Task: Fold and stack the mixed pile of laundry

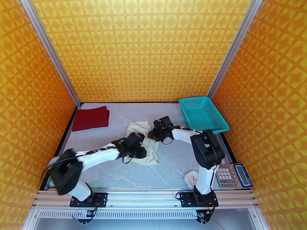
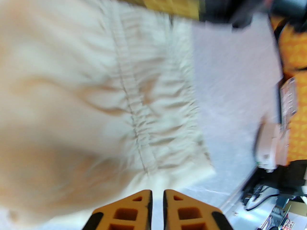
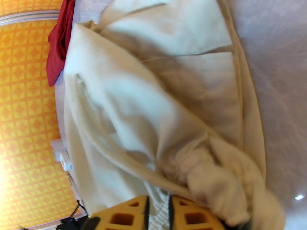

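While both arms lean over the middle of the tabletop (image 1: 144, 174), the top view puts the cream shorts (image 1: 152, 152) rumpled under the left gripper (image 1: 141, 150) and right gripper (image 1: 153, 135). The maroon shirt (image 1: 91, 117) lies folded at the far left corner, well apart. From the left wrist, the fingers (image 2: 134, 207) stand nearly together at the hem beside the gathered waistband (image 2: 153, 104); I cannot tell whether they pinch cloth. From the right wrist, the fingers (image 3: 134, 212) pinch ribbed waistband cloth, the drawstring (image 3: 144, 171) running just past them. I'd say both should draw the waistband taut and level before folding, or the bunching gets creased in.
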Robot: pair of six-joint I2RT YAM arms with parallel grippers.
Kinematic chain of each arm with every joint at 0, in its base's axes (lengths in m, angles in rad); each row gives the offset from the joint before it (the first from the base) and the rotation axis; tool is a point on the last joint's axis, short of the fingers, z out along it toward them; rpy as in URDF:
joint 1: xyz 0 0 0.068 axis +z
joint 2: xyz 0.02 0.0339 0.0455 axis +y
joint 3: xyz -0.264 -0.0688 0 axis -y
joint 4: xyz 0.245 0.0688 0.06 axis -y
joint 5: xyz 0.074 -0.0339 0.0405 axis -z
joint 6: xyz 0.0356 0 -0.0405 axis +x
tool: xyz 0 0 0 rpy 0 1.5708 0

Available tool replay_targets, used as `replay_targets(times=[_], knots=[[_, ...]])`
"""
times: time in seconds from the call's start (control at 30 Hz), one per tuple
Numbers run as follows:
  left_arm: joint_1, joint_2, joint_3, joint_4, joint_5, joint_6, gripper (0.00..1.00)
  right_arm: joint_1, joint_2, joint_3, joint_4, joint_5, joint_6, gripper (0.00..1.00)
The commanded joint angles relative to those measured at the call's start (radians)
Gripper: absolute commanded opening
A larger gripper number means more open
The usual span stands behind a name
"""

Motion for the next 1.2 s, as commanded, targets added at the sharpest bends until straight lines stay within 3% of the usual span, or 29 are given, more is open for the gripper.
replay_targets(times=[0.0, 0.2, 0.3, 0.4, 0.53, 0.7, 0.83, 0.9, 0.93, 1.0, 1.07, 1.17], knots=[[0.089, -0.047, 0.012, -0.094, 0.008, 0.061, 0.15, 0.026, -0.118, 0.034, -0.113, 0.06, -0.079, 0.23], [0.241, 0.006, -0.014, -0.06, 0.069, 0.123, 0.1, 0.139, -0.184, -0.074, -0.023, 0.015, 0.011, 0.22], [0.252, 0.069, 0.002, -0.06, 0.085, 0.129, 0.09, 0.148, -0.166, -0.194, 0.1, -0.033, 0.089, 0.22], [0.251, 0.114, -0.035, -0.042, 0.088, 0.114, 0.08, 0.147, -0.143, -0.275, 0.126, 0.004, 0.08, 0.22], [0.252, 0.14, -0.135, 0.016, 0.087, 0.096, 0.07, 0.138, -0.108, -0.32, 0.117, 0.056, 0.021, 0.22], [0.252, 0.071, -0.178, 0.002, 0.086, 0.096, 0.08, 0.143, -0.145, -0.275, 0.016, 0.074, -0.106, 0.31], [0.266, -0.071, -0.136, -0.081, 0.071, 0.113, 0.16, 0.194, -0.248, -0.15, -0.183, 0.207, -0.271, 0.34], [0.301, -0.132, -0.121, -0.112, 0.071, 0.122, 0.26, 0.239, -0.286, -0.105, -0.218, 0.264, -0.347, 0.37], [0.324, -0.151, -0.119, -0.125, 0.071, 0.131, 0.32, 0.262, -0.298, -0.093, -0.214, 0.284, -0.384, 0.4], [0.384, -0.177, -0.123, -0.149, 0.071, 0.162, 0.43, 0.34, -0.317, -0.084, -0.178, 0.361, -0.503, 0.56], [0.445, -0.186, -0.131, -0.161, 0.089, 0.176, 0.47, 0.418, -0.324, -0.104, -0.093, 0.466, -0.635, 0.67], [0.522, -0.202, -0.163, -0.135, 0.152, 0.18, 0.54, 0.492, -0.295, -0.147, 0.07, 0.517, -0.819, 0.69]])
